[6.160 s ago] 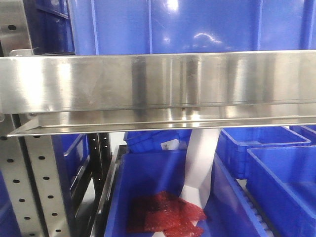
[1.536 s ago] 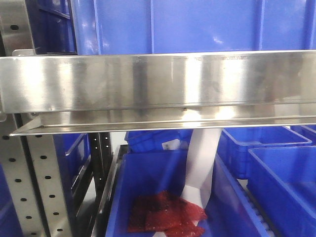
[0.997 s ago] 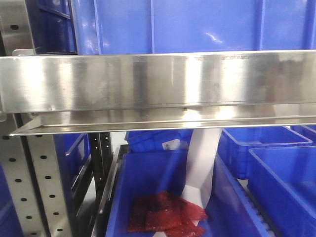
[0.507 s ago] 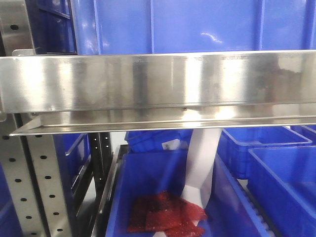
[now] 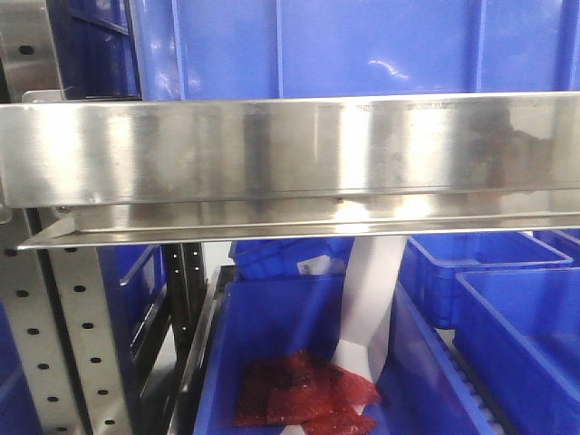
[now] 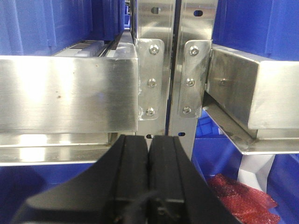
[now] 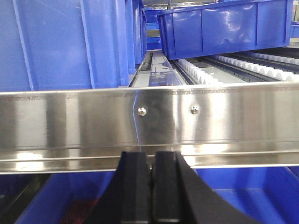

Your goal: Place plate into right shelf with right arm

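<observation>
The plate shows in no view. The stainless-steel shelf rack fills the front view as a long brushed rail (image 5: 290, 149) with a perforated upright (image 5: 77, 344) at the left. In the left wrist view my left gripper (image 6: 149, 140) is shut and empty, just in front of the two bolted uprights (image 6: 191, 70) where two rails meet. In the right wrist view my right gripper (image 7: 152, 156) is shut with nothing visible between the pads, close below and in front of a shelf rail (image 7: 187, 116).
Large blue bins (image 5: 362, 45) stand on the shelf above the rail. Lower blue bins (image 5: 507, 317) sit below; one holds red packets (image 5: 304, 399) and a white paper strip (image 5: 367, 299). A roller track (image 7: 201, 72) and another blue bin (image 7: 219, 25) lie behind the right rail.
The front view has shifted very slightly since the oldest frame. Nothing has visibly moved over the last second and a half.
</observation>
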`<state>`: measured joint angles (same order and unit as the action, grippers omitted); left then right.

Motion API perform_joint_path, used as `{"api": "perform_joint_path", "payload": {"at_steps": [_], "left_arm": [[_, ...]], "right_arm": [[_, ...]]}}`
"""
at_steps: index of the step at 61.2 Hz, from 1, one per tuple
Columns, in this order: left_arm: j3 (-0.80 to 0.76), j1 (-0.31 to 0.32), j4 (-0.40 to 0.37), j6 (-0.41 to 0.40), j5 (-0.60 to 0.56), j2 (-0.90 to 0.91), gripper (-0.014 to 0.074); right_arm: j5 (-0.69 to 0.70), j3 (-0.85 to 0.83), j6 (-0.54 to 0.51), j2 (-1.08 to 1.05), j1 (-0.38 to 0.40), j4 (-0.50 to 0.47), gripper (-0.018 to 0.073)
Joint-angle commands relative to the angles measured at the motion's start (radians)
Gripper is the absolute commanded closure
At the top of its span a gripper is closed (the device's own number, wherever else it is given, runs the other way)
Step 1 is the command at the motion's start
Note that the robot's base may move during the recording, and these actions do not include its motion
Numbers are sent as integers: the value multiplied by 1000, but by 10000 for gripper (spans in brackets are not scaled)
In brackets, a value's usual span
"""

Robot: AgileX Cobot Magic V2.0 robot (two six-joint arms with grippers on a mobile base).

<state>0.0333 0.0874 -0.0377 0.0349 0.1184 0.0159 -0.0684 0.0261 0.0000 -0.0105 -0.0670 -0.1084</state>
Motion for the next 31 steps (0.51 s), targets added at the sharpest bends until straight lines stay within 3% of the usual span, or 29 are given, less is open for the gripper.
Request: {"api": "perform_joint_path", "payload": {"at_steps": [1,31], "left_arm": [[8,5,-4,-3,-86,5,643],[8,5,-4,-3,-86,5,643]], "right_arm": [[87,-4,6,-13,-1,32,503],[61,-4,30,-13,-1,50,503]]}}
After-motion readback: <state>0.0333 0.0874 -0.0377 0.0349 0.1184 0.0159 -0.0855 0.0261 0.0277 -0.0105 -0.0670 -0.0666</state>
